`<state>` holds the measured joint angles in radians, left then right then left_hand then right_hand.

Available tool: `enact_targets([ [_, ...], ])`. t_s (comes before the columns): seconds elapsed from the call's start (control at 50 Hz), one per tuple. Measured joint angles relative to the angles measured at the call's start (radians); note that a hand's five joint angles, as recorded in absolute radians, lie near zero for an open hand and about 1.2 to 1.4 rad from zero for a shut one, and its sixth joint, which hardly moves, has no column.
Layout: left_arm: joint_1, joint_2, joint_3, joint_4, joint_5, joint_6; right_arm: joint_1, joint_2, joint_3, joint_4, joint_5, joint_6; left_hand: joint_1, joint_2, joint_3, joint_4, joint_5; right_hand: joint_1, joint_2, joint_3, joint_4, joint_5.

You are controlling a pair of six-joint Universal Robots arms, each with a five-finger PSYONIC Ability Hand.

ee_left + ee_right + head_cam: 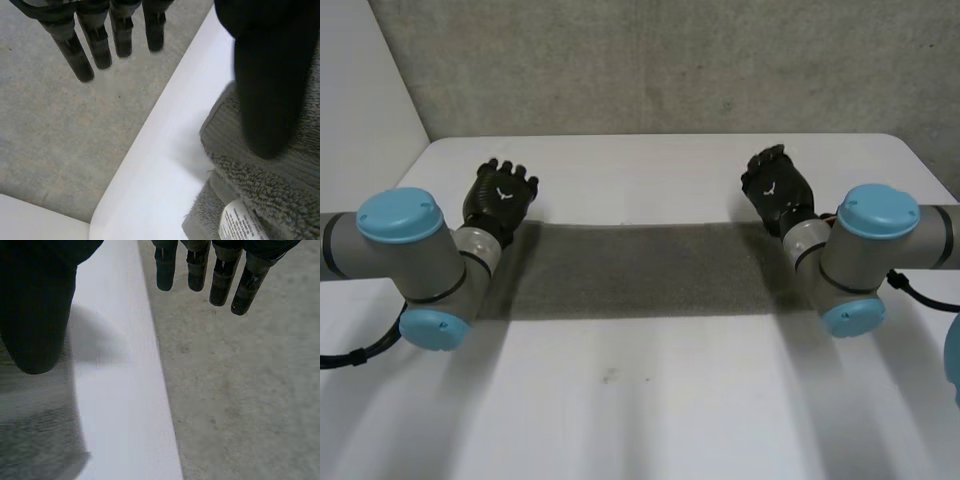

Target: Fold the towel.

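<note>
A grey towel (640,270) lies on the white table (650,400) as a long, narrow folded strip running from one arm to the other. My left hand (500,195) hovers at the strip's left end and my right hand (775,185) at its right end. In the left wrist view the left hand (100,45) has straight fingers and its thumb stands over the towel's layered corner (270,200), where a white label (240,225) shows. Seen from the right wrist, the right hand (220,280) is spread too, its thumb above the towel's edge (30,440). Neither hand grips the cloth.
The table's far edge (660,136) lies just beyond both hands, with a grey concrete floor beyond it. Bare white tabletop (165,165) runs along the towel's far side. Both forearms rest over the towel's ends.
</note>
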<state>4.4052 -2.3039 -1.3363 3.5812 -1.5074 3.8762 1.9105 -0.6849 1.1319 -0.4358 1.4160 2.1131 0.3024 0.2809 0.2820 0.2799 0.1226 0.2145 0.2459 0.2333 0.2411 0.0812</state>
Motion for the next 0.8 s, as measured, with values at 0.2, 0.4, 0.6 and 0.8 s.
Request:
enact_targets([
  [0.2,-0.004,0.161,-0.074,-0.001,-0.029,-0.18,-0.012,-0.23,0.13,0.006,0.029,0.264,-0.125,-0.114,-0.113,-0.11,-0.093,-0.006,-0.01,-0.02,-0.008,-0.021],
  [0.4,0.002,0.368,-0.239,-0.007,-0.019,-0.437,-0.075,-0.441,0.304,0.231,0.03,0.503,-0.126,-0.115,-0.113,-0.111,-0.094,-0.006,-0.01,-0.02,-0.008,-0.021],
  [0.6,0.004,0.469,-0.363,-0.01,-0.014,-0.557,-0.189,-0.453,0.349,0.541,-0.001,0.578,-0.126,-0.115,-0.113,-0.111,-0.094,0.03,0.034,0.053,0.047,0.036],
  [0.8,0.006,0.48,-0.413,-0.005,-0.014,-0.56,-0.255,-0.378,0.421,0.412,-0.08,0.543,-0.126,-0.115,-0.113,-0.111,-0.094,0.274,0.325,0.341,0.331,0.294],
])
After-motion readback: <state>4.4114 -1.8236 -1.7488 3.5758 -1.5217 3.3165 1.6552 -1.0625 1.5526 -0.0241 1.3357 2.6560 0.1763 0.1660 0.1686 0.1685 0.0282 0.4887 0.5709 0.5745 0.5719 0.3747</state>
